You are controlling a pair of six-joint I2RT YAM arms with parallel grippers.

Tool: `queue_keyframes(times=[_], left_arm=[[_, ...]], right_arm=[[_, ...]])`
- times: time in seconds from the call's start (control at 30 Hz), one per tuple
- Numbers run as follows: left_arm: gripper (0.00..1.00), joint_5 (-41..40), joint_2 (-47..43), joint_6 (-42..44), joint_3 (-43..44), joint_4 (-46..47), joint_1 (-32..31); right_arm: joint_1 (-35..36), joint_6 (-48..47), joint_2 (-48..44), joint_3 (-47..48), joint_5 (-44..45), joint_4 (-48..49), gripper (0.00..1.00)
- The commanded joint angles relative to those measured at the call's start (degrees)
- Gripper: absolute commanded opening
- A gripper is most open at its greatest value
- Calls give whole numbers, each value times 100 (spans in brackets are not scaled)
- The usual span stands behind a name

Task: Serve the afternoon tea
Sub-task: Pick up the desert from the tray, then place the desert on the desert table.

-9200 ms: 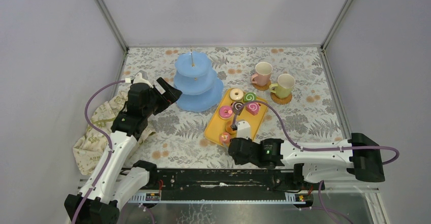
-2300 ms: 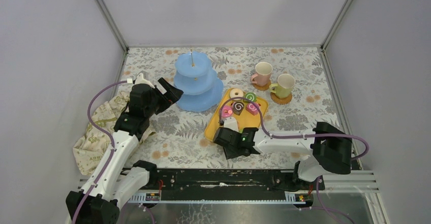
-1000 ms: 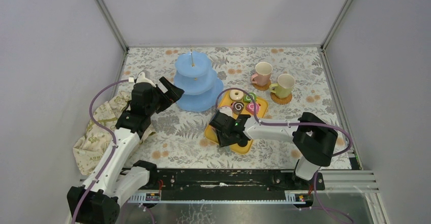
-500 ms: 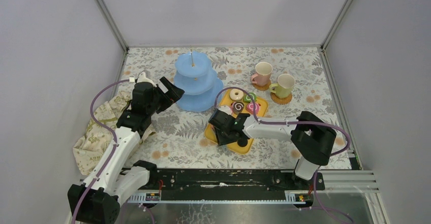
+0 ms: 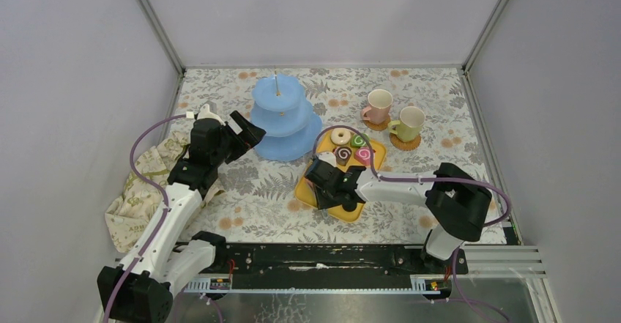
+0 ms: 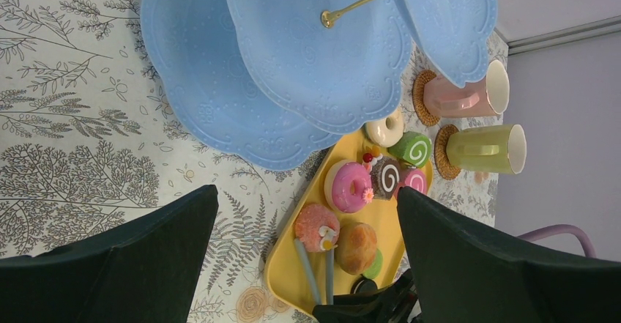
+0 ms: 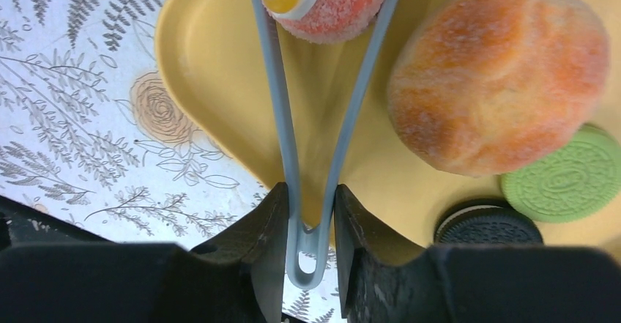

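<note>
My right gripper (image 7: 310, 206) is shut on the bend of a pair of grey tongs (image 7: 287, 132). The tong arms reach forward and press both sides of a pink sugared pastry (image 7: 329, 4) on the yellow tray (image 7: 212, 74). Beside it lie an orange bun (image 7: 498, 81), a green cookie (image 7: 567, 184) and a black sandwich cookie (image 7: 487, 228). My left gripper (image 5: 245, 131) hovers open just left of the light-blue three-tier stand (image 5: 282, 114), holding nothing. The pink mug (image 5: 378, 106) and pale green mug (image 5: 410, 123) stand on coasters at the back right.
More pastries, a pink donut (image 6: 348, 186) and swirl rolls (image 6: 410, 149), fill the tray's far end. A beige printed cloth (image 5: 143, 184) lies bunched at the left edge. Grey walls and metal posts close in the floral table cover.
My right arm has swung from the near edge over the tray's near end. In the last second the tongs have squeezed narrower round the pink sugared pastry. The left arm has barely moved.
</note>
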Motion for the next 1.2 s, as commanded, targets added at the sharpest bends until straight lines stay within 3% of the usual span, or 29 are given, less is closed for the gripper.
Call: queue_keyframes(times=[0.0, 0.6, 0.9, 1.17], left_arm=[[100, 16, -110, 30, -16, 305, 5], [100, -151, -134, 84, 202, 132, 6], [100, -177, -114, 119, 278, 109, 3], [100, -203, -147, 146, 330, 59, 4]], right_arm=[[-85, -117, -401, -78, 289, -158, 19], [75, -186, -814, 392, 248, -618, 17], [71, -308, -463, 1126, 169, -838, 17], [64, -504, 535, 2227, 35, -1052, 17]])
